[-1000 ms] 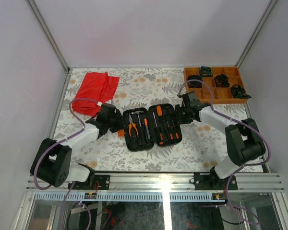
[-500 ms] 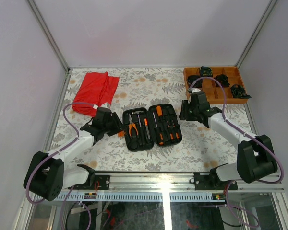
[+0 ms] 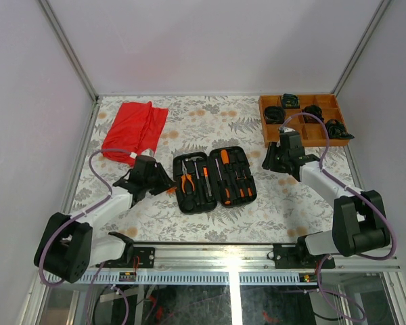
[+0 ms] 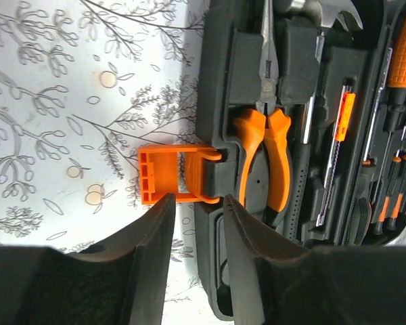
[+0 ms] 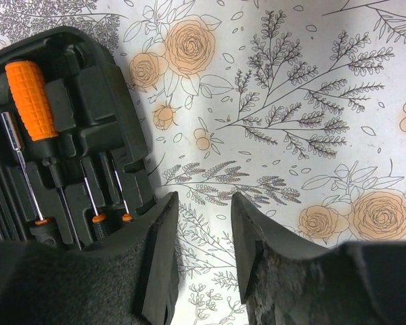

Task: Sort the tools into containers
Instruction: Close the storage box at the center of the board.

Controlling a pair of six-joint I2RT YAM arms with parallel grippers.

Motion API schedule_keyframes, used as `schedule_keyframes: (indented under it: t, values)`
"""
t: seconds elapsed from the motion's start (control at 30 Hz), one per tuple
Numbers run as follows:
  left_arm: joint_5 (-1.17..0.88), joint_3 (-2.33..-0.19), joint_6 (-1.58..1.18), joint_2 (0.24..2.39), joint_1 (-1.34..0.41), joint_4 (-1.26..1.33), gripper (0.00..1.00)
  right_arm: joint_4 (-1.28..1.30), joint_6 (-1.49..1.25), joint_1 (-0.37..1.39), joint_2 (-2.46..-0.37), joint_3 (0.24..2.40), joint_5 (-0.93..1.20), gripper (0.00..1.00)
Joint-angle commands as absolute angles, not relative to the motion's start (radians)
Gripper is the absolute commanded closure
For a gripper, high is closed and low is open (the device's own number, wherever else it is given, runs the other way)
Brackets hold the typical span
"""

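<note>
Change: right gripper, fingers apart and empty, is being drawn back from the case | left gripper, apart and empty, is being held near the orange latch | pliers and screwdrivers are sitting slotted in the open mid-table case | sorting is being judged nearly done
</note>
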State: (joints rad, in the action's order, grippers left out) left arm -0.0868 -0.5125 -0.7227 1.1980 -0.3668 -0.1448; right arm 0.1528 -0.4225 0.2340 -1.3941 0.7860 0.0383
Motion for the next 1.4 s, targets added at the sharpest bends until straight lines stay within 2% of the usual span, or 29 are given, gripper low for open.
schedule_keyframes:
  t: [0.0, 0.2, 0.83, 1.13, 1.37]
  values:
    - [-0.026, -0.486, -0.747, 1.145, -0.334, -0.117, 0.68, 0.105, -0.434, 0.219, -1.402, 0.781, 0.044, 0.57]
    - [0.013, -0.475, -0.742, 1.108, -0.309, -0.156, 0.69, 0.099, -0.435, 0.216, -1.423, 0.785, 0.065, 0.57]
    - [-0.079, -0.487, -0.709, 1.335, -0.308, -0.053, 0.69, 0.099, -0.419, 0.216, -1.473, 0.811, 0.171, 0.56]
    - [-0.093, -0.477, -0.707, 1.328, -0.308, -0.045, 0.83, 0.091, -0.418, 0.216, -1.496, 0.809, 0.188, 0.57]
    - [-0.099, -0.478, -0.703, 1.312, -0.308, -0.051, 0.85, 0.101, -0.410, 0.215, -1.559, 0.819, 0.166, 0.58]
